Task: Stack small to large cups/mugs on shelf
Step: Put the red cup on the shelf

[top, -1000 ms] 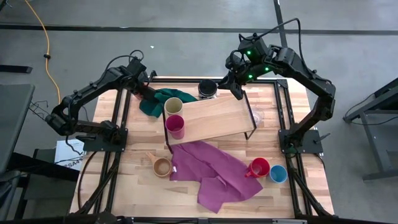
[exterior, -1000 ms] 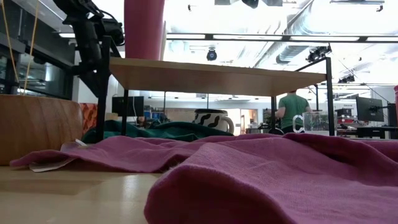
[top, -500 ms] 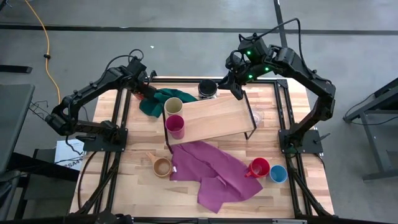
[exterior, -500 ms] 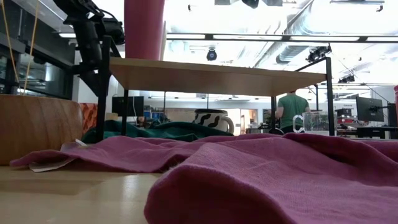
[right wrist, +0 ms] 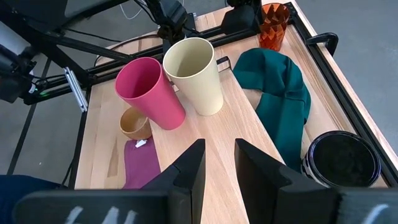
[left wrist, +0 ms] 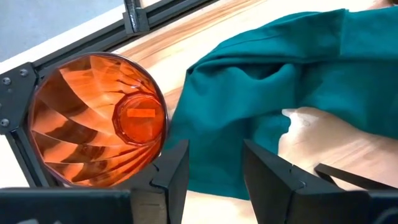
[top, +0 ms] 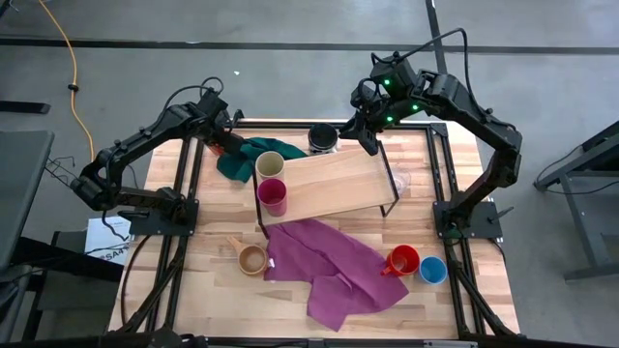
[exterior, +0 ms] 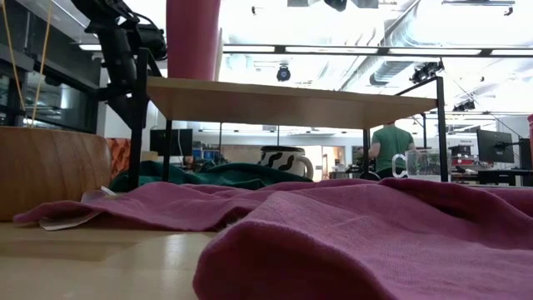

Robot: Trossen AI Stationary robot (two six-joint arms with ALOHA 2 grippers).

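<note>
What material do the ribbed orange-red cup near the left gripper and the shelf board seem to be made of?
The ribbed orange-red cup looks like translucent plastic or glass: light passes through its fluted wall. The shelf board looks like light wood with a matte finish, showing faint grain, on thin black metal legs.

You see a grey concrete floor point(top: 290, 29) crossed by a dark line, an orange cable point(top: 70, 68) trailing left, bright ceiling strip lights point(exterior: 333, 50), and a person in green point(exterior: 391, 143) standing far back.

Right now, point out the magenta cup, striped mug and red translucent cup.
magenta cup point(top: 272, 195), high view, on its open rim.
striped mug point(exterior: 283, 159), low view, on its side wall.
red translucent cup point(left wrist: 99, 118), left wrist view, on its ribbed inside.
</note>
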